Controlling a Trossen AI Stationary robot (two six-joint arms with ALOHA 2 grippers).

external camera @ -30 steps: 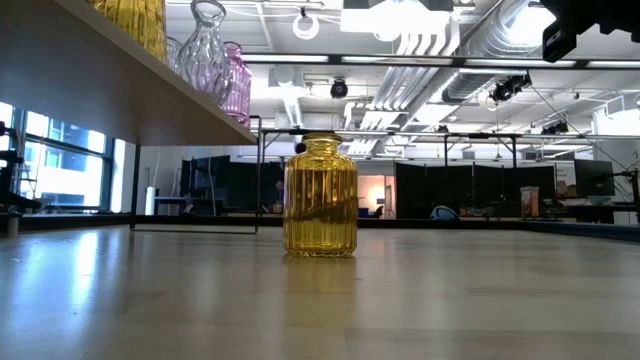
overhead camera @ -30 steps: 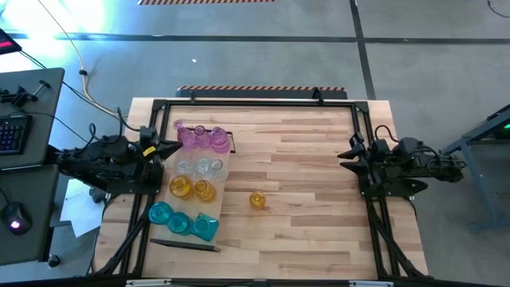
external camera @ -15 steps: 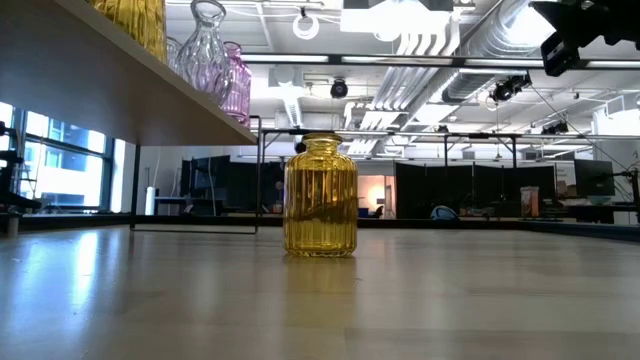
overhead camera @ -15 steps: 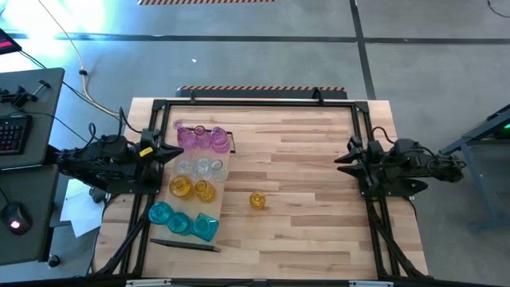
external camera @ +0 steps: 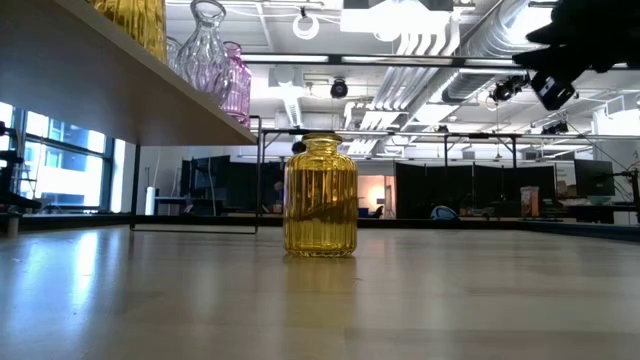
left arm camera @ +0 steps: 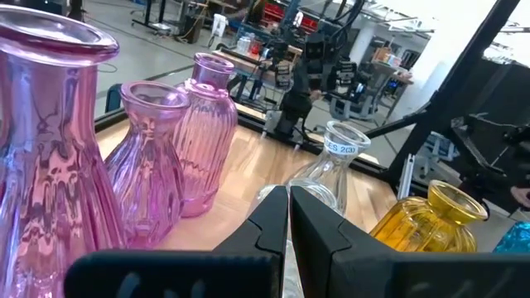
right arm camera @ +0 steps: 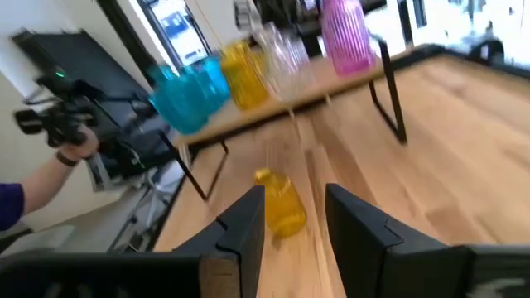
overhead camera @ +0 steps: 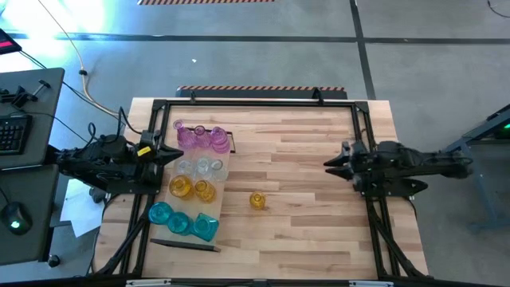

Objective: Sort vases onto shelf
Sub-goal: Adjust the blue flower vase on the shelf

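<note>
High view: lone amber vase (overhead camera: 257,200) on tabletop beside the filled shelf (overhead camera: 223,167); right gripper (overhead camera: 328,165), fingers parted and empty, should centre over its neck; left gripper (overhead camera: 177,149), closed, waits at shelf.

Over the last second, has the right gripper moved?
Yes. In the high view the right gripper has moved inward from the table's right frame rail, toward the lone yellow vase.
</note>
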